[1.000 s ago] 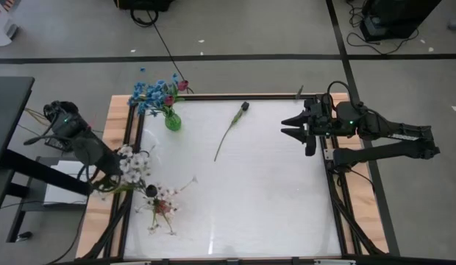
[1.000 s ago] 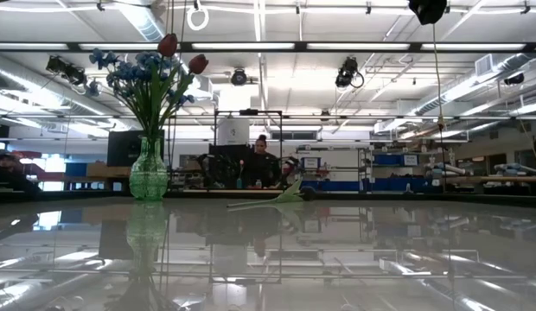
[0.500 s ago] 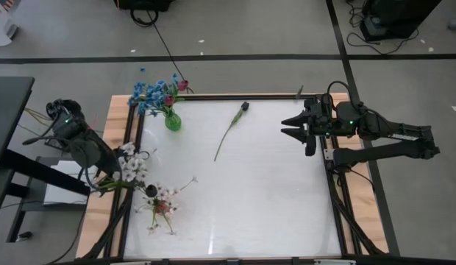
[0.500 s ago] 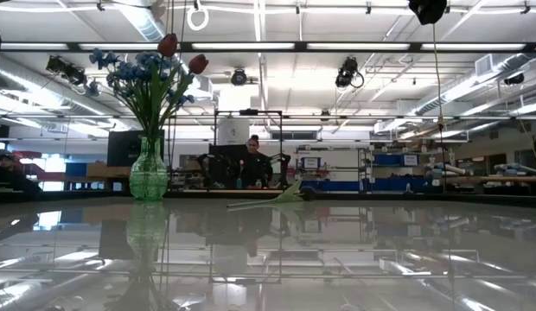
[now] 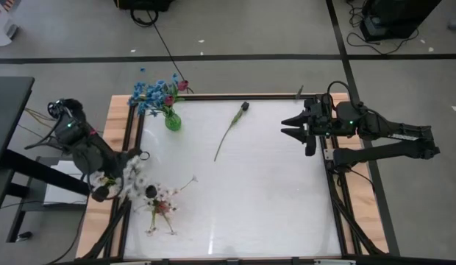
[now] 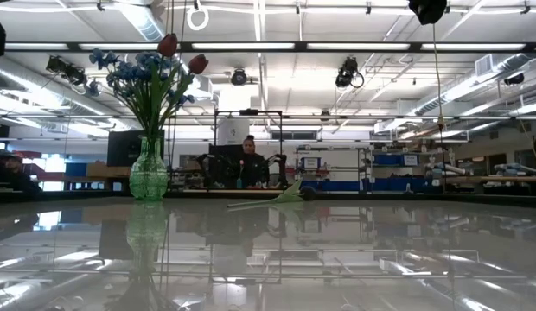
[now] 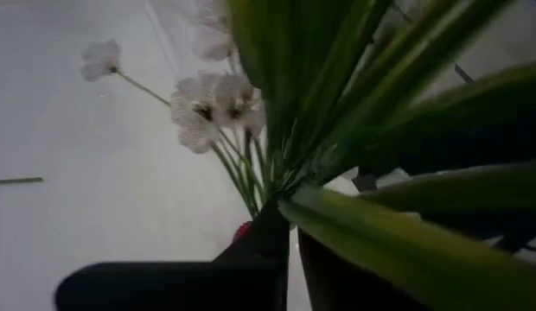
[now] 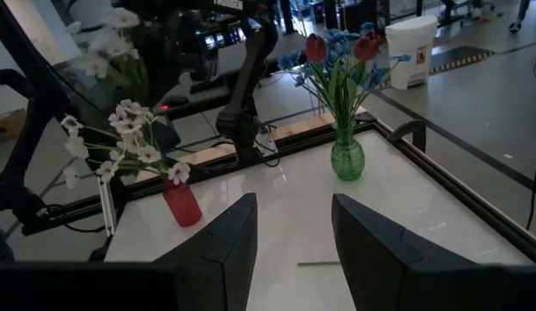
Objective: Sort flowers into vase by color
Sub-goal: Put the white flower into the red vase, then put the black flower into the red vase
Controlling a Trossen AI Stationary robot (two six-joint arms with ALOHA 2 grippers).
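The white worktop (image 5: 272,206) fills most of the high view, framed by wooden rails with dark bars along both sides.

The right arm reaches in from the right edge and hangs over the far right part of the worktop. Its right tool (image 5: 287,126) points toward the left side, fingers spread apart with nothing between them; in its own wrist view the two dark fingers (image 8: 229,238) stand part open.

The left arm sits at the left edge, over the rail. Its left tool (image 5: 110,188) is clamped shut on a white flower spray (image 5: 132,171); in the left wrist view green stems and leaves (image 7: 337,130) fan out from the closed dark fingers (image 7: 268,246), with white blossoms (image 7: 212,104) just past them. The spray's long axis runs from the tool at the left rail toward the worktop, blossoms pointing inward.

A green vase (image 5: 172,120) stands upright at the far left corner, holding blue flowers (image 5: 148,94) and two red tulip buds (image 6: 181,53).

A small red vase (image 5: 161,207) stands near the left edge, closer to the front, holding more white sprays (image 8: 121,138) that spread out above it.

One loose flower with a dark bud (image 5: 229,131) lies flat on the worktop, far middle, well apart from both tools. Its stem runs diagonally, the bud pointing to the far edge and slightly right.

A person (image 6: 248,164) is in the room behind.
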